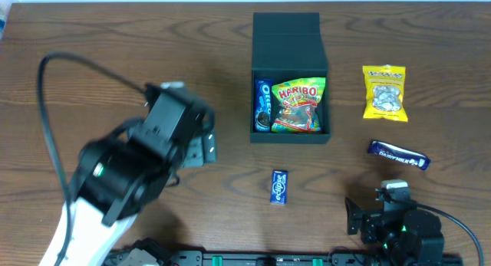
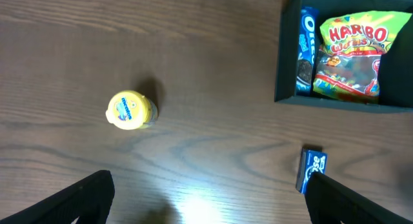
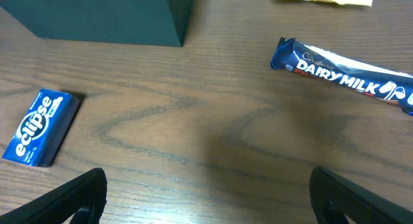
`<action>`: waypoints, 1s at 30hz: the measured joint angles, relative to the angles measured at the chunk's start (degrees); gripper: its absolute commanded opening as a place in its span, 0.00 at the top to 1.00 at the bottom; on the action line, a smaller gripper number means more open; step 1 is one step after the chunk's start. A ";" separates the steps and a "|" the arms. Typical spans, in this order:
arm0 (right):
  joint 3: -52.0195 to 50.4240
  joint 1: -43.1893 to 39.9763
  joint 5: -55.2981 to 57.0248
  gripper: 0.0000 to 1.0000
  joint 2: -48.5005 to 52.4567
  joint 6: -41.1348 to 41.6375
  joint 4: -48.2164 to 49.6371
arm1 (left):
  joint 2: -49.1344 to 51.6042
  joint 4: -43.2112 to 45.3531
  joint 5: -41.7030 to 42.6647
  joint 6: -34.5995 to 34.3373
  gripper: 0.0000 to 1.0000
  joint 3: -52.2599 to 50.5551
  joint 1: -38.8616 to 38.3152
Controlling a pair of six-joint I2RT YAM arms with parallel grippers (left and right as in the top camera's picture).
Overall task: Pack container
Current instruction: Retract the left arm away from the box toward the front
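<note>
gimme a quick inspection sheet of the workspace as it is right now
surface: dark wood-grain table, no spills seen
job's things: container open, lid flapped back; Oreo pack and Haribo bag inside
clutter: Eclipse gum box, Dairy Milk bar and yellow snack bag loose on the table outside the container; small yellow tub to its left
grippers: left end effector open, empty; right end effector open, empty
cables: left arm cable loops above the table; right arm cable trails off the edge
surroundings: pale strip beyond the far edge, otherwise nothing seen
</note>
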 measured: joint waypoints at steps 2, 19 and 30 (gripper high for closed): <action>0.00 0.00 -0.02 0.01 0.00 0.00 0.02 | -2.97 1.25 0.00 0.00 0.05 -4.02 -0.02; 0.00 0.00 0.02 0.01 0.00 0.00 0.24 | -4.20 3.23 0.02 0.00 0.05 -15.08 0.00; -0.02 0.00 1.03 0.01 0.00 0.09 2.58 | -4.20 4.33 0.02 0.00 0.05 -15.08 0.00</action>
